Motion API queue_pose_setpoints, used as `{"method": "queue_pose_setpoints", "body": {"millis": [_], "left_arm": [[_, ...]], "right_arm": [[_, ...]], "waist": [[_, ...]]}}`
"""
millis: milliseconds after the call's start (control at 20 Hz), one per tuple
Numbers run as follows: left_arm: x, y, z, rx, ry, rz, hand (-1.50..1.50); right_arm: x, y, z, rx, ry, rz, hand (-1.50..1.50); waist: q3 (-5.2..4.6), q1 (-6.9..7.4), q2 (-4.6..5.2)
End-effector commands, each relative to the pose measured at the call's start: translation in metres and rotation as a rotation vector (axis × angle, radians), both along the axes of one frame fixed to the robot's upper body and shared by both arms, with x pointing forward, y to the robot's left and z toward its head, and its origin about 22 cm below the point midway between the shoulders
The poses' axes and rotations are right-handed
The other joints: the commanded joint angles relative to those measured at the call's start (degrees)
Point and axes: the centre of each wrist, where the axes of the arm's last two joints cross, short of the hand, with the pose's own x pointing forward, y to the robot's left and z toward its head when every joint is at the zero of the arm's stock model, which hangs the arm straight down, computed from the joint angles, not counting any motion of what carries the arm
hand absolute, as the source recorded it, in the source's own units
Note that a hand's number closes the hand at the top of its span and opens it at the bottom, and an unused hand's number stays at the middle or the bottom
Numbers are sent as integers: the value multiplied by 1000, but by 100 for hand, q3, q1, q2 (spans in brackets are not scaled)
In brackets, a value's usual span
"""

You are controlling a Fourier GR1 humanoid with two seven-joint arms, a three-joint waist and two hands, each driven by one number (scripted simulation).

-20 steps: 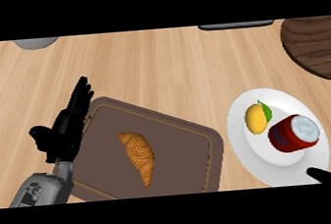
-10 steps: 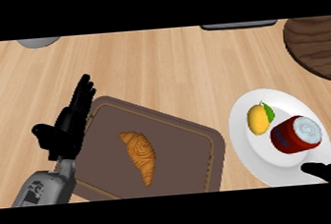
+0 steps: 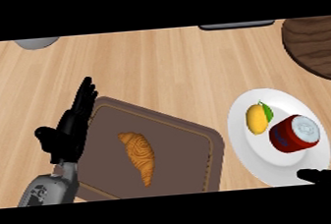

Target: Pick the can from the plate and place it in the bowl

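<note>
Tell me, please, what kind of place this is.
Most likely a kitchen counter: a wooden top with a croissant on a cutting board, and a white plate holding a can and a yellow fruit.

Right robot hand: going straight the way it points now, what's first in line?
The right robot hand shows only at the lower right edge, pointing left across the plate's near rim. Straight on, it would probably meet the cutting board's corner first; the can sits off that line. Height is unclear.

A: Finish of the bench (image 3: pixel 164 60)?
B: Pale wood, visible grain, matt. The bowl (image 3: pixel 319 42) is darker wood, grained.
A: And the plate (image 3: pixel 274 160), the can (image 3: pixel 294 134)?
B: The plate is white, smooth, slightly glossy. The can has a grey metallic lid. The cutting board (image 3: pixel 189 144) is brown, smooth, matt.
</note>
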Motion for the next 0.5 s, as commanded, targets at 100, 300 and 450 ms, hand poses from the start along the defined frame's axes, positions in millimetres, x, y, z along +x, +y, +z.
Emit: {"method": "queue_pose_setpoints", "body": {"millis": [100, 300, 450], "left_arm": [[10, 0, -2, -5, -11, 12, 0], [-7, 10, 8, 5, 1, 0, 0], [-4, 6, -9, 24, -2, 13, 0]], "right_arm": [[-20, -21, -6, 71, -61, 40, -150], [-11, -1, -1, 107, -76, 33, -150], [-23, 4, -30, 145, -81, 28, -150]], "waist": [[1, -37, -2], [-1, 14, -1], [0, -10, 0]]}}
